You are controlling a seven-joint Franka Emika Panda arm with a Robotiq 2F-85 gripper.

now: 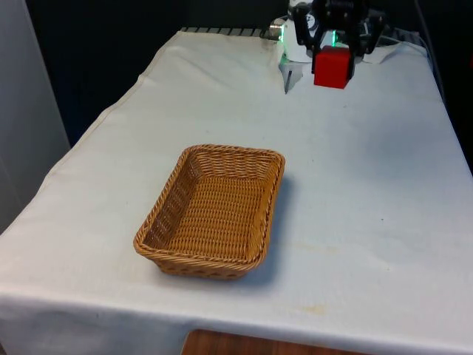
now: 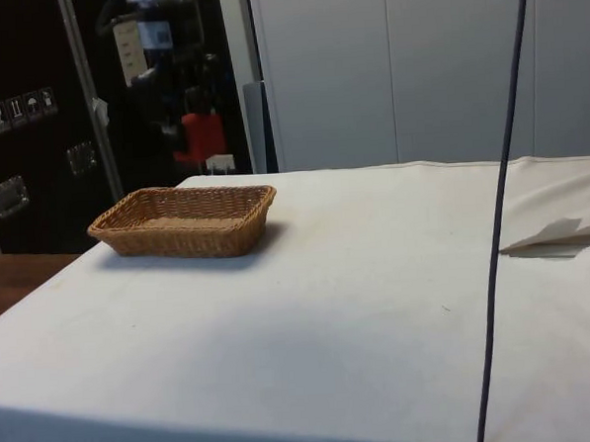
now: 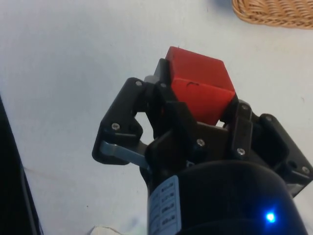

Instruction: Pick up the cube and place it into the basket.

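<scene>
A red cube [image 1: 332, 66] hangs in the air above the table, to the right of the basket in the front view, held between the black fingers of my gripper [image 1: 334, 58], which is shut on it. In the side view the cube [image 2: 202, 137] is well above the table, higher than the basket and nearer the camera. The wrist view has the cube [image 3: 200, 90] clamped between the fingers [image 3: 164, 81]. A brown wicker basket [image 1: 160, 222] sits in the middle of the table, nearer the front view's left; its rim [image 2: 181, 225] is low and nothing lies inside. A corner of the basket [image 3: 274, 12] appears in the wrist view.
White cloth [image 1: 369, 192] covers the table. A dark cable [image 2: 503, 220] hangs down in the side view. A fold of cloth [image 2: 558, 235] lies at that view's right edge.
</scene>
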